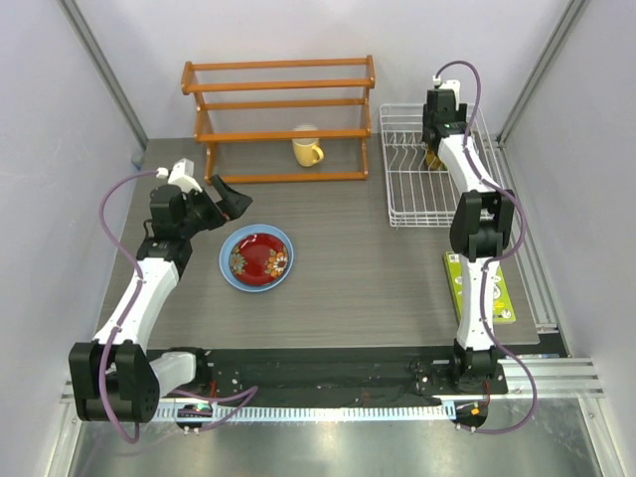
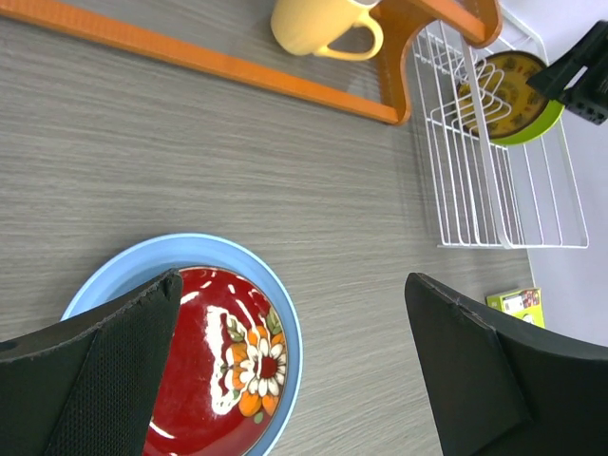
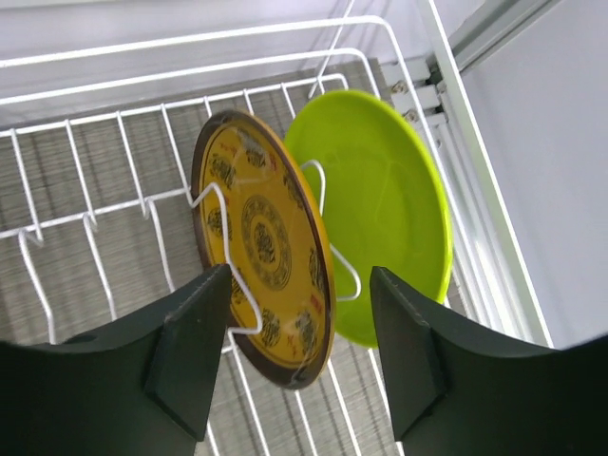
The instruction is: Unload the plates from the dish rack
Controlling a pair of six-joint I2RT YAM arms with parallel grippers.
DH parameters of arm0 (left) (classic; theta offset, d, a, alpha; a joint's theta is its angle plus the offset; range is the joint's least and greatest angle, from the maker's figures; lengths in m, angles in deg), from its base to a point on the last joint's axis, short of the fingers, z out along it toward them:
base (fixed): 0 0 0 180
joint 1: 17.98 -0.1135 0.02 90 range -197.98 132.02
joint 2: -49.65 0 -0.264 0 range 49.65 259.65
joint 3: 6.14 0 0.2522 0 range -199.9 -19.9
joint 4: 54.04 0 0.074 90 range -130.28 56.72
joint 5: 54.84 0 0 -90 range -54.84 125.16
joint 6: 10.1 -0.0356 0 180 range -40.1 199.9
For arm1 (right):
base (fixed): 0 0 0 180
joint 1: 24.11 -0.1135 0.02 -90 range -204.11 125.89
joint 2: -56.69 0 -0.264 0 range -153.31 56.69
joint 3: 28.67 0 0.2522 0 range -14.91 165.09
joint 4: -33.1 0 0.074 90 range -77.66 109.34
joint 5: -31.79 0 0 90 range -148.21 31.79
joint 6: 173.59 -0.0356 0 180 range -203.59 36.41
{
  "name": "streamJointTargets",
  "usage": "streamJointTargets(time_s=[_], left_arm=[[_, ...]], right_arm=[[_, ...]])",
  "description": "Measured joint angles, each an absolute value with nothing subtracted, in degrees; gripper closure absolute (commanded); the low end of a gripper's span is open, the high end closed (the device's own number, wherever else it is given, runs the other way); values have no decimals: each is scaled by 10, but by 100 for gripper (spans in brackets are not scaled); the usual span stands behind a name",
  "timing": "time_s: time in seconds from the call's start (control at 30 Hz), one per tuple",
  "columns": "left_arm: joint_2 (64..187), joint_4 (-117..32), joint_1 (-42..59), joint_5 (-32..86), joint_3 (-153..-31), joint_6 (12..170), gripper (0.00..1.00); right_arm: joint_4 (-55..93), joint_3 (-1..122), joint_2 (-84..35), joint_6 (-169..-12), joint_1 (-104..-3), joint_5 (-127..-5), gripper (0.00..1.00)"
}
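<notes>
Dish rack (image 1: 412,194): white wire, at the far right of the table, to the right of the orange shelf (image 1: 278,99) and the yellow mug (image 1: 306,150).
Plates in the rack: the yellow-brown plate (image 3: 261,237) and the lime green plate (image 3: 389,209) stand on edge between prongs, just beside each other at the rack's far right end.
Plates unloaded: the dark red plate (image 1: 260,258) lies inside the light blue plate (image 1: 231,260), flat on the table at left.
Right gripper (image 3: 299,285): jaws apart, gripping nothing, directly over the upright pair.
Left gripper (image 2: 294,313): jaws spread wide and empty above the stacked pair, well away from the rack.
Relation to watch: the yellow-brown plate's lower rim sits between the right fingers. Its thin edge runs roughly across your closing line, though it leans.
Nearer arm: the right. Judge the yellow-brown plate as your next pick.
</notes>
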State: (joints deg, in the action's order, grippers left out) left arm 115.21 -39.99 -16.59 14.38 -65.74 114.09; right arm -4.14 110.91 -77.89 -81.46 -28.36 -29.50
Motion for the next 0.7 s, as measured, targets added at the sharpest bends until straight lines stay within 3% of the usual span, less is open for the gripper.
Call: streamJointTargets(time_s=[0.1, 0.37, 0.7], left_arm=[[1156, -394, -166, 143, -658, 1142, 1], [1158, -391, -166, 155, -657, 1157, 0], [1168, -363, -166, 156, -657, 1154, 1]], right_arm=[[-41, 1128, -792, -800, -282, -287, 47], [-41, 1131, -797, -792, -275, -281, 50], [-41, 1123, -798, -793, -261, -296, 68]])
